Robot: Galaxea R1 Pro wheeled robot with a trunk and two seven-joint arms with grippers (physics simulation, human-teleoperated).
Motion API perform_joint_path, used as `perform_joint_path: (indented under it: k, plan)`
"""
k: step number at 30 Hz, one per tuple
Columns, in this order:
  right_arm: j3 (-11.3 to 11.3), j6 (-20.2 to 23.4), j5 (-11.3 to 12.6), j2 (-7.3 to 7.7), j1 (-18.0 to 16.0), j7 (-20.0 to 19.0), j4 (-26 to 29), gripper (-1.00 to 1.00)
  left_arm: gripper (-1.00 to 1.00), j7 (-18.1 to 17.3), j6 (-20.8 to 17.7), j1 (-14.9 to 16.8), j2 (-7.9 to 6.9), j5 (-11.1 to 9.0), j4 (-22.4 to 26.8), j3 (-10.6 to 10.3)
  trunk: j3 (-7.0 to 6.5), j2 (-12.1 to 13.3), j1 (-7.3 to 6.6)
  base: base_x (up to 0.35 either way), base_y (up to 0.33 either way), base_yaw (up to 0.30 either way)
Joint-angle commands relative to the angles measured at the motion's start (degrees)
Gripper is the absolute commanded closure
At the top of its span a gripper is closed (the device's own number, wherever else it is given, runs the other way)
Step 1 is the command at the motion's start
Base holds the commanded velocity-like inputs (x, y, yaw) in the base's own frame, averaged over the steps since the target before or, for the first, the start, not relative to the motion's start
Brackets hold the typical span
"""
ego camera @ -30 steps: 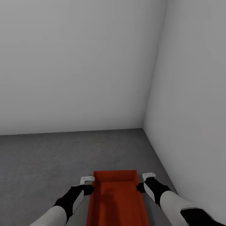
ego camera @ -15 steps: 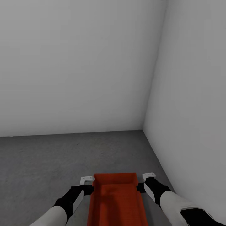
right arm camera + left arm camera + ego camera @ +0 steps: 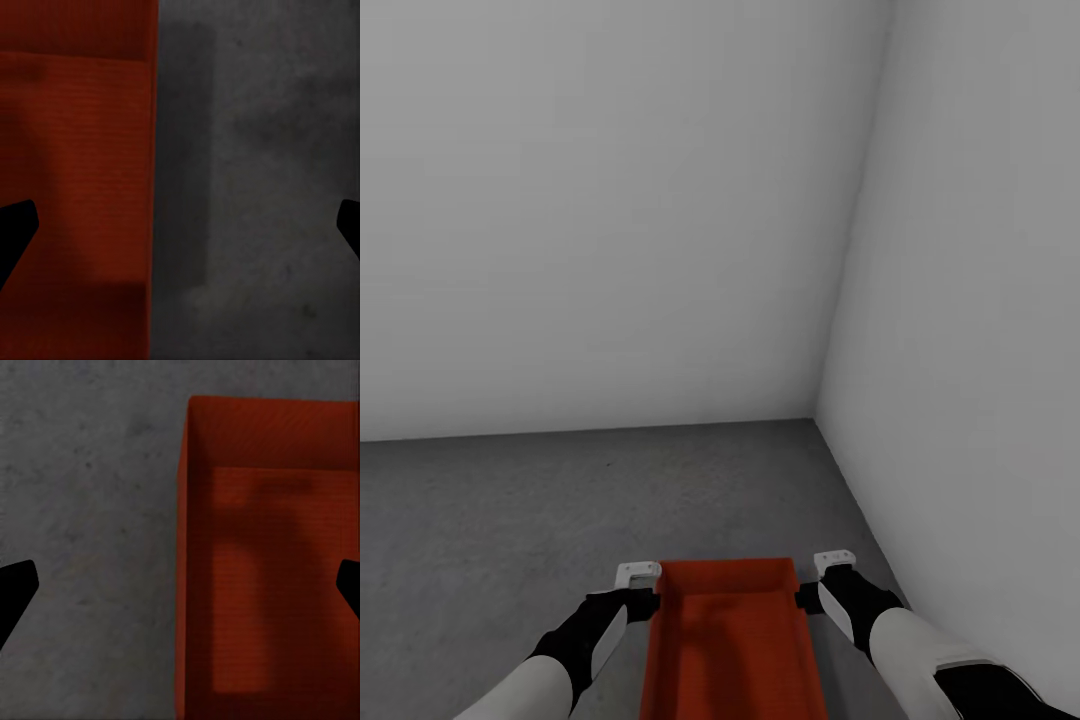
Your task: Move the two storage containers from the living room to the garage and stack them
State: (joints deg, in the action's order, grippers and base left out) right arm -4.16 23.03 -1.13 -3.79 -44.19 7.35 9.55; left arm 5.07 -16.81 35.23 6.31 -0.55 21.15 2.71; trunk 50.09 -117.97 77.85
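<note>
Both claws sit spread wide, holding nothing: left claw (image 3: 637, 573) just beside the left wall of the red bin (image 3: 728, 640), right claw (image 3: 833, 559) just beside its right wall. From the left wrist camera, one dark fingertip (image 3: 15, 594) hangs over bare concrete and the other over the bin's inside, so the jaws straddle the left wall (image 3: 182, 585) without touching it. From the right wrist camera it's the same story: one fingertip (image 3: 15, 232) over the bin's red bottom, the other over the floor (image 3: 262, 187), right wall between them.

Bin is low, open top up, level, between the two arms, near a corner of the garage where two plain white walls (image 3: 610, 200) meet. Its shadow falls close on the concrete beside the wall, so it looks to be resting on the grey floor (image 3: 510, 500), though I can't be sure it's fully down. Only one bin visible here.

Step in hand, as I judge it: first bin placed on the garage floor, grip let go. Next move likely calls for lifting both claws straight up clear of the walls without nudging the bin, then backing off and heading for the second bin to stack on this one.
</note>
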Motion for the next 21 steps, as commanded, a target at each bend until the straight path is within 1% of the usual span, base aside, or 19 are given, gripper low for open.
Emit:
perform_joint_path:
  k: [1,21]
  plan:
    - [-0.41,0.43,-0.1,0.03,-0.01,0.12,0.11,-1.0,-1.0,0.11,-0.33,0.0,0.04,-0.07,0.12,0.28,-0.13,0.39,-0.23,0.0,0.0,0.0]
    - [-0.41,0.43,-0.1,0.05,-0.01,0.12,0.1,-1.0,-1.0,0.11,-0.33,-0.04,0.04,-0.07,0.12,0.28,-3.72,8.42,-4.63,0.0,0.0,0.0]
